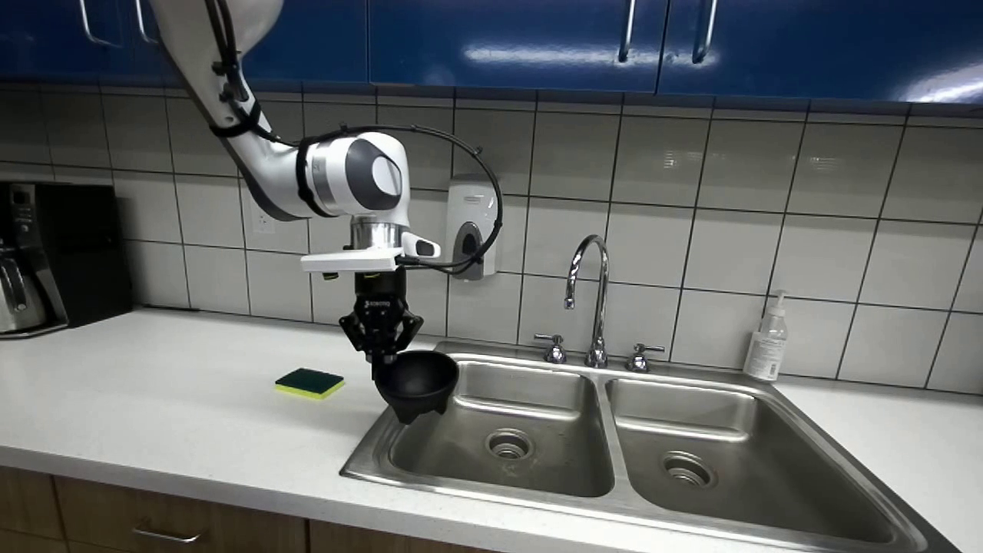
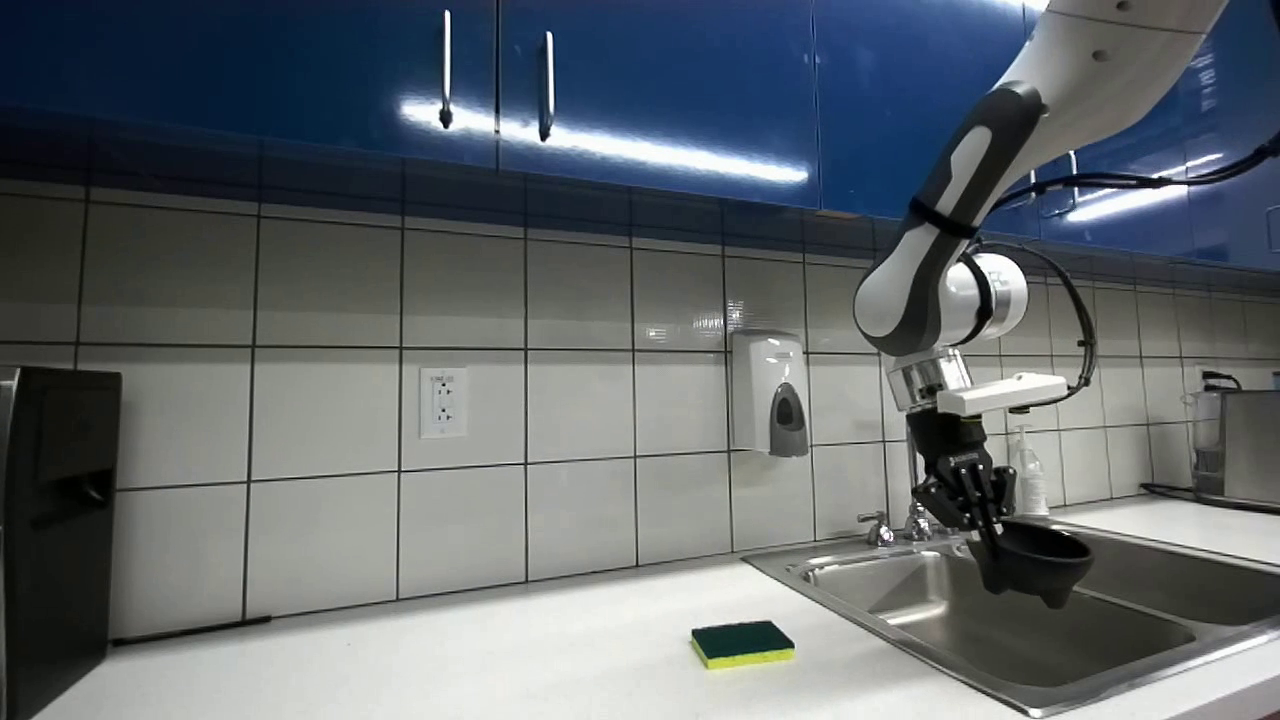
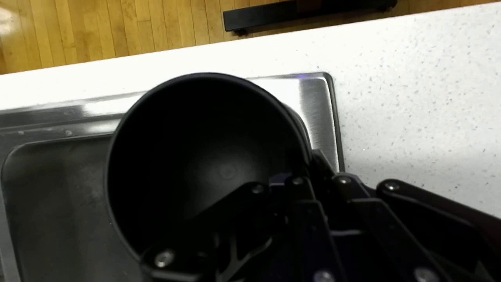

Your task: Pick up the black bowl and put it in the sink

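The black bowl is in both exterior views [image 1: 418, 386] [image 2: 1040, 562] and fills the middle of the wrist view [image 3: 188, 149]. My gripper [image 1: 380, 366] is shut on the bowl's rim, with one finger inside and one outside, as the wrist view [image 3: 307, 166] shows. The bowl hangs in the air, slightly tilted, its opening upward and its small feet below. It is over the near-counter side of the left basin of the steel sink [image 1: 613, 445], which also shows in the wrist view [image 3: 58, 211]. The fingertip inside the bowl is partly lost in the dark.
A green-yellow sponge [image 1: 309, 382] lies on the white counter [image 1: 177, 399] beside the sink. A chrome gooseneck faucet [image 1: 600, 307] stands behind the sink. A soap bottle [image 1: 766, 346] is at the back right. A wall dispenser [image 1: 471, 226] hangs behind the arm. A coffee maker [image 1: 73, 253] stands far left.
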`<act>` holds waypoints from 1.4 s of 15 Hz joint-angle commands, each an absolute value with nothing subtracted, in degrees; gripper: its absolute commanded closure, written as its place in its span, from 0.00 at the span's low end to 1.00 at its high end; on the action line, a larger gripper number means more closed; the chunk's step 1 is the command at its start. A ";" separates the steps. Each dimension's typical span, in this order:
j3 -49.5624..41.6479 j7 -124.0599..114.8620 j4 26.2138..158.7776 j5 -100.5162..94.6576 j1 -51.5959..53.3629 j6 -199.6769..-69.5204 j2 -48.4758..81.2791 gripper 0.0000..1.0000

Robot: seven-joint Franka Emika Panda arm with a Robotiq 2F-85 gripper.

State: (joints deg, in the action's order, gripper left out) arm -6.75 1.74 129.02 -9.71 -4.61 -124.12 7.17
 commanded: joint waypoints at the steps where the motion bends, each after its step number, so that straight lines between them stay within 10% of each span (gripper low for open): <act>1: -6.83 1.47 123.27 -6.77 -5.84 -123.63 12.14 0.98; 21: -7.93 -0.17 99.93 2.33 -11.31 -117.91 34.19 0.98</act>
State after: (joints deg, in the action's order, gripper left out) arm -8.17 0.58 104.73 0.72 -9.82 -121.28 30.66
